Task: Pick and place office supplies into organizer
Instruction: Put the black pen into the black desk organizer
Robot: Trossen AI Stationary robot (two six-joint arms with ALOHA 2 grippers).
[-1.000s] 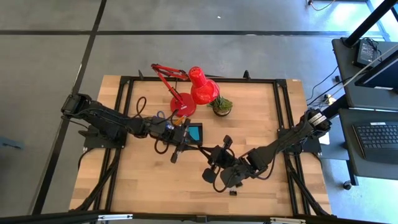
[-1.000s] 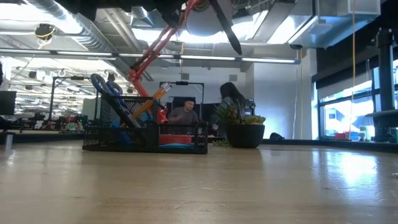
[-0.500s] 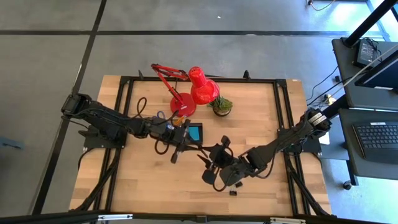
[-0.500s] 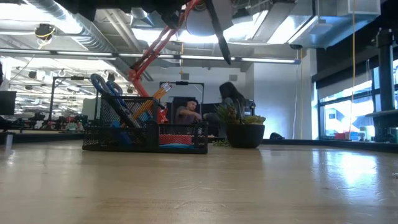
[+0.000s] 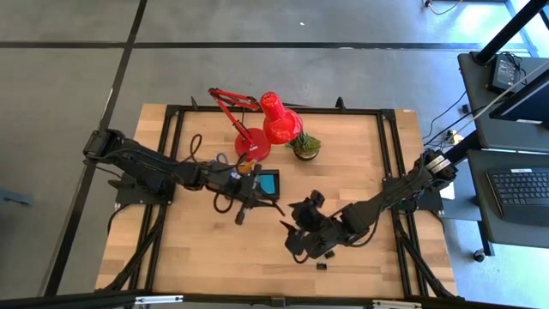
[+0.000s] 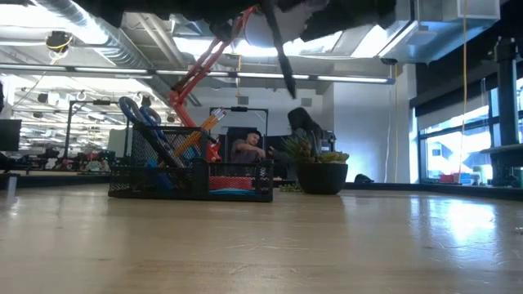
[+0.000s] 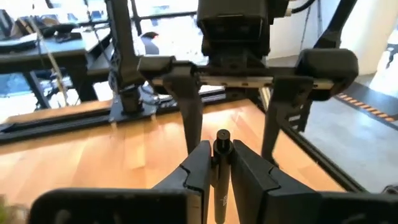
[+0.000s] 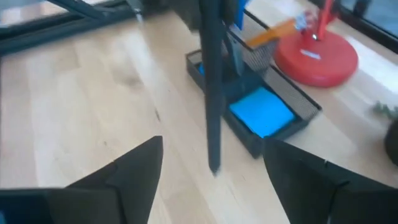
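Pen [image 7: 221, 163] clamped in left gripper [image 7: 219, 177], aloft just beside organizer [image 5: 257, 180]. Right gripper [image 8: 211, 180] spread wide, empty, facing pen tip. Risk: tilted pen missing slot or catching rim, probably. Open table [image 5: 360, 163] toward plant; lamp [image 5: 270, 124] crowds behind.

wooden table [image 5: 360, 154], black mesh organizer [image 5: 257, 182], red lamp base [image 5: 254, 146], potted plant [image 5: 305, 146], small dark item [image 5: 321, 266]

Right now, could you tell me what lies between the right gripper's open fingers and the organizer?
In the right wrist view, only the black pen, held by the left gripper, hangs between the right gripper and the organizer.
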